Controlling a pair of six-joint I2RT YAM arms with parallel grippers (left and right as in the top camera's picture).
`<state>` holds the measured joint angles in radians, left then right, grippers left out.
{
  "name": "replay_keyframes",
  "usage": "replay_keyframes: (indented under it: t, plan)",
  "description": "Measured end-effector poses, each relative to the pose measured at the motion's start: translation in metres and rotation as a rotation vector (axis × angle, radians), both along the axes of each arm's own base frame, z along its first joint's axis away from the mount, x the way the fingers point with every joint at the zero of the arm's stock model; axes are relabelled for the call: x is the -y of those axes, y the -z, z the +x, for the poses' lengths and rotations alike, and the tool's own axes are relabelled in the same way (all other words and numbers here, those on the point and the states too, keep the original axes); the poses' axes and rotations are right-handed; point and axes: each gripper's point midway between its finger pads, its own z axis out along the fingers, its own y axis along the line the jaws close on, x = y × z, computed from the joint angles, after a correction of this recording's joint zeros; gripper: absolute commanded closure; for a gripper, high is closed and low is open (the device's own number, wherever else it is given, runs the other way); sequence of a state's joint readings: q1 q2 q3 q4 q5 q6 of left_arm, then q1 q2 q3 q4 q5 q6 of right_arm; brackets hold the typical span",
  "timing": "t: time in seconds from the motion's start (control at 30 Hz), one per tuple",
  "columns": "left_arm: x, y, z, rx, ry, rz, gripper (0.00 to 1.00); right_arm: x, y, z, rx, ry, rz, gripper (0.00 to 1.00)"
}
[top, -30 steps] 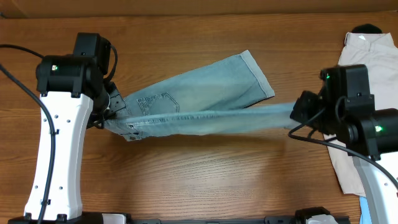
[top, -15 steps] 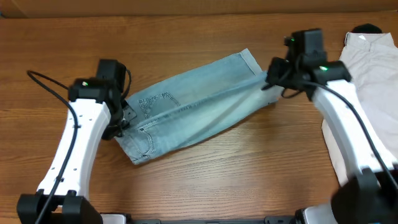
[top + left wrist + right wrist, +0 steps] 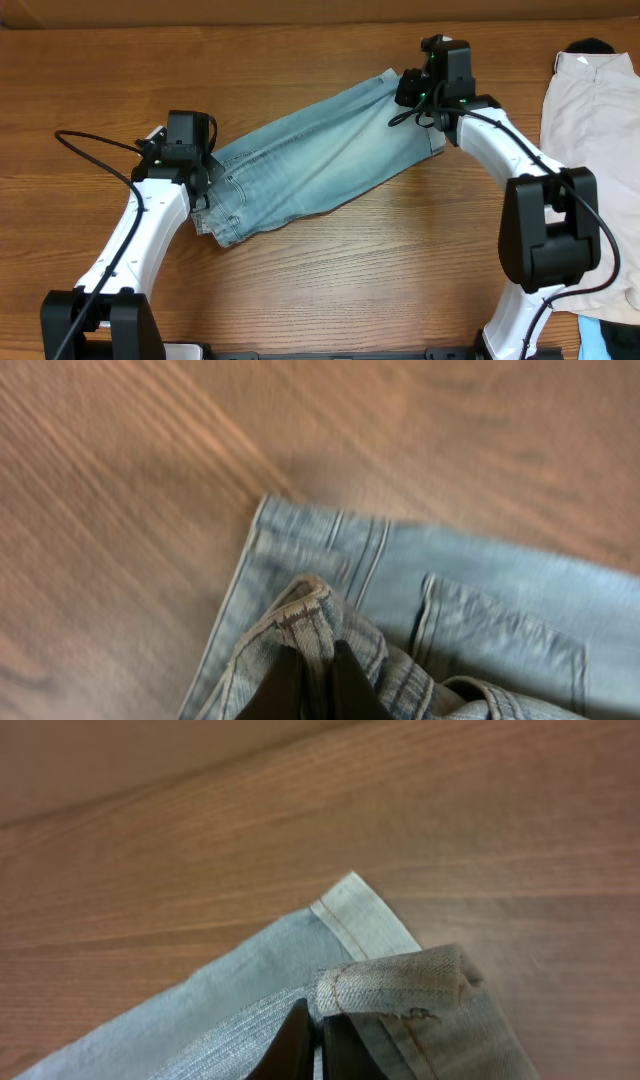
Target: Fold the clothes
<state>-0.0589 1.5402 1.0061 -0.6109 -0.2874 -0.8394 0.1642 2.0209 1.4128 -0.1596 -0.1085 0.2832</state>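
Fold one looks laid, we judge: the clothes (image 3: 310, 165) lie doubled lengthwise, diagonal on the tabletop (image 3: 350, 285), our left gripper (image 3: 310, 682) clamped tight on the waistband end, right gripper (image 3: 312, 1038) on the cuff, jaws closed, release and crosswise fold to come.

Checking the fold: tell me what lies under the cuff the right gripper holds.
Beneath the cuff pinched by the right gripper lies the other leg's hem, on the table. Anything under that is covered.
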Motion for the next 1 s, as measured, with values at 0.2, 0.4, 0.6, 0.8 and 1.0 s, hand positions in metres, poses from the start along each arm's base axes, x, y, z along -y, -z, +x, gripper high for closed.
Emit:
replay_keyframes:
  t: [0.2,0.4,0.6,0.8,1.0]
  plan:
    - [-0.018,-0.015,0.018,0.097,-0.050,0.096,0.17,0.001,-0.010,0.011,0.071,-0.017,-0.036,0.00]
    - [-0.027,-0.022,0.013,0.047,0.003,0.190,0.00,0.015,0.018,-0.017,-0.114,-0.024,-0.091,0.00]
    - [-0.026,-0.061,0.012,-0.034,0.093,0.214,0.00,0.036,0.041,-0.045,-0.267,-0.014,-0.140,0.00]
    - [-0.002,-0.077,0.021,-0.019,0.224,0.115,0.00,0.047,0.043,-0.046,-0.268,-0.036,-0.188,0.00]
    - [0.015,-0.067,0.010,-0.072,0.297,0.024,0.00,0.044,0.057,-0.044,-0.270,-0.105,-0.221,0.12]
